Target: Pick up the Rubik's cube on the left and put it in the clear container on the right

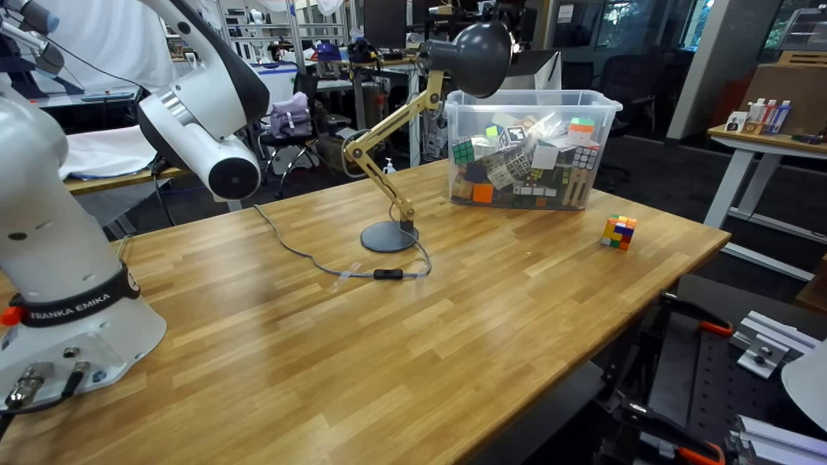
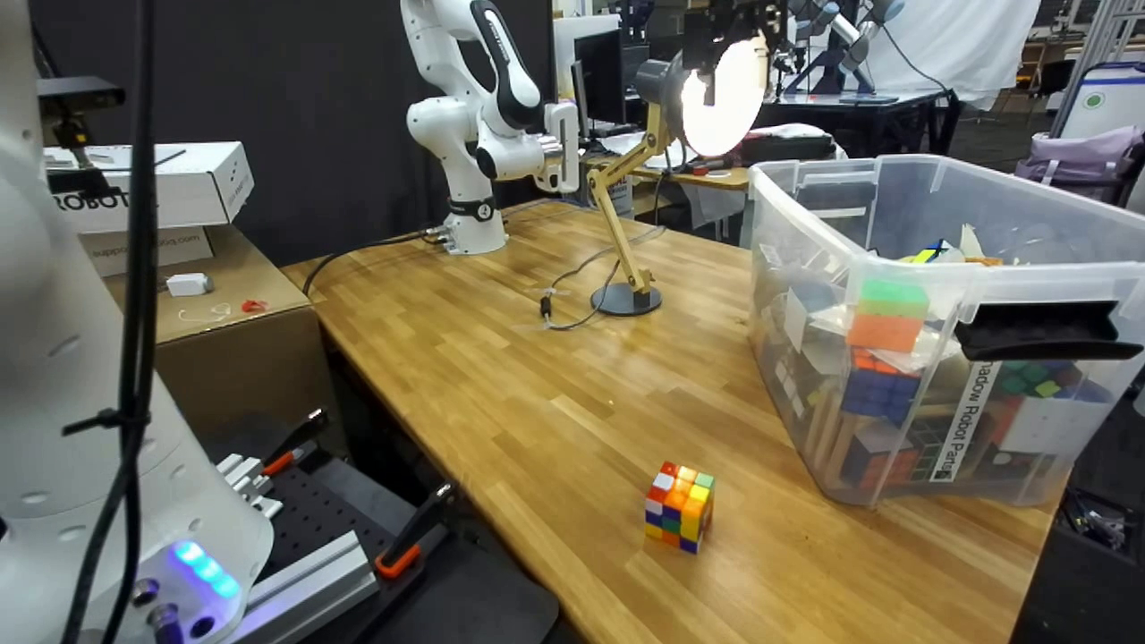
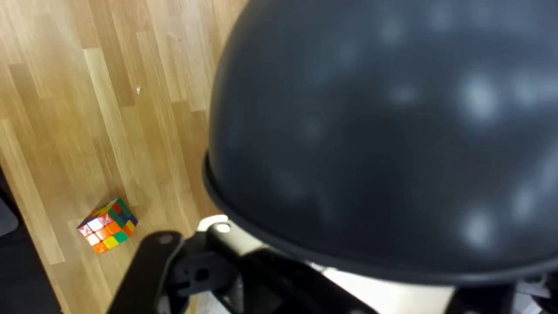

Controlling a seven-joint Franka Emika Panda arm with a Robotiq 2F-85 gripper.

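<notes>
The Rubik's cube (image 1: 619,233) (image 2: 680,507) sits on the wooden table, near its edge. It shows orange, white, yellow, green and blue squares, and it also shows at the lower left of the wrist view (image 3: 108,225). The clear container (image 1: 530,98) (image 2: 809,219) stands beside it, open at the top and filled with colourful items. My gripper (image 1: 517,16) (image 2: 738,45) is high above the table, close against the lit face of a lamp head. In the wrist view my gripper (image 3: 362,283) looks open, its fingers spread; the lamp shade hides part of them.
The desk lamp's dark shade (image 3: 370,131) fills much of the wrist view; its base (image 1: 387,236) stands mid-table with a cord (image 1: 303,254) running from it. A second white arm (image 2: 474,125) is mounted at the table's far end. Clamps (image 1: 698,313) sit beside the table edge.
</notes>
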